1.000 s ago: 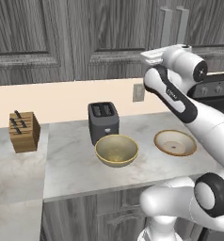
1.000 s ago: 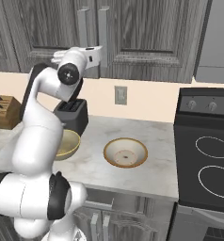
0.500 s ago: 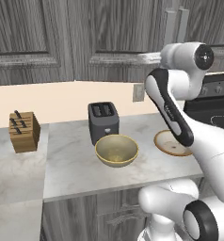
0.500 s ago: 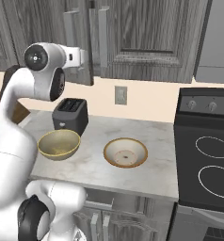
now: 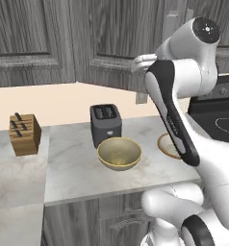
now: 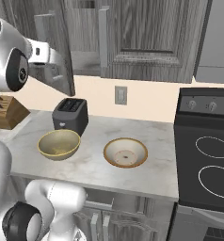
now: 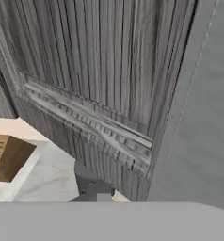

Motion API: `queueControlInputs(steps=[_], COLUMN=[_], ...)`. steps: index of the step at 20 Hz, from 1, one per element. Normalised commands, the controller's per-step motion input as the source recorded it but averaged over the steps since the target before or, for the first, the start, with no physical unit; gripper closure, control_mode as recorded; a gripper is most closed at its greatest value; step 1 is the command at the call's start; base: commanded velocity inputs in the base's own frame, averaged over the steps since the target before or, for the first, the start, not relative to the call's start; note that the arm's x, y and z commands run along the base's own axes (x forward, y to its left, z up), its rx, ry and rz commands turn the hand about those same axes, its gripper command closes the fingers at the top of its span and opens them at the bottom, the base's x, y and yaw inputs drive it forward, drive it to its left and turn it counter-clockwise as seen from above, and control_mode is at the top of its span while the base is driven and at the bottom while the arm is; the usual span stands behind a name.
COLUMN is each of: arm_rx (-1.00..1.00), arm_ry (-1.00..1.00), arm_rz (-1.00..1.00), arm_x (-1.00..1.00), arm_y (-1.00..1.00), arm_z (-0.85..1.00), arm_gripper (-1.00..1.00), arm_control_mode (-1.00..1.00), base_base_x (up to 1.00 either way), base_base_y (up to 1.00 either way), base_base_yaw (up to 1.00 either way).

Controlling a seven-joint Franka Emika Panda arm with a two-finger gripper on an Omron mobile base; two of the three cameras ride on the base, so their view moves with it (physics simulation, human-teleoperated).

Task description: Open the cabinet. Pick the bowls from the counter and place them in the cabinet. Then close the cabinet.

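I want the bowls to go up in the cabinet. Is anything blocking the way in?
Half. The left door is swung open, showing the shelf above both bowls. The right door is shut. The toaster stands behind them, aside.

You will find no readable text, label, brand, number or sign on anything in these three views

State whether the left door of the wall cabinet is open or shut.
Open. The left door is swung out toward the camera in the right base view, showing the grey shelf behind it; the right door stays flat, shut.
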Motion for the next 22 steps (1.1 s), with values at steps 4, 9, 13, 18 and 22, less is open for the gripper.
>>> queueControlInputs(steps=[4,9,13,18,22], arm_rx=[-0.04,-0.18,0.21,0.45,0.46], arm_ry=[-0.33,-0.72,-0.14,0.23,0.25], arm_rz=[0.00,0.00,-0.01,-0.02,0.00], arm_x=[-1.00,-0.85,-0.70,-1.00,-1.00], arm_y=[1.00,0.85,-0.70,-0.83,-0.97], arm_z=[-0.94,-0.65,0.76,0.99,0.67], arm_gripper=[1.00,-1.00,-1.00,-1.00,-1.00], arm_control_mode=[-1.00,-1.00,-1.00,-1.00,-1.00], base_base_x=[0.00,0.00,0.00,0.00,0.00], base_base_y=[0.00,0.00,0.00,0.00,0.00], base_base_yaw=[0.00,0.00,0.00,0.00,0.00])
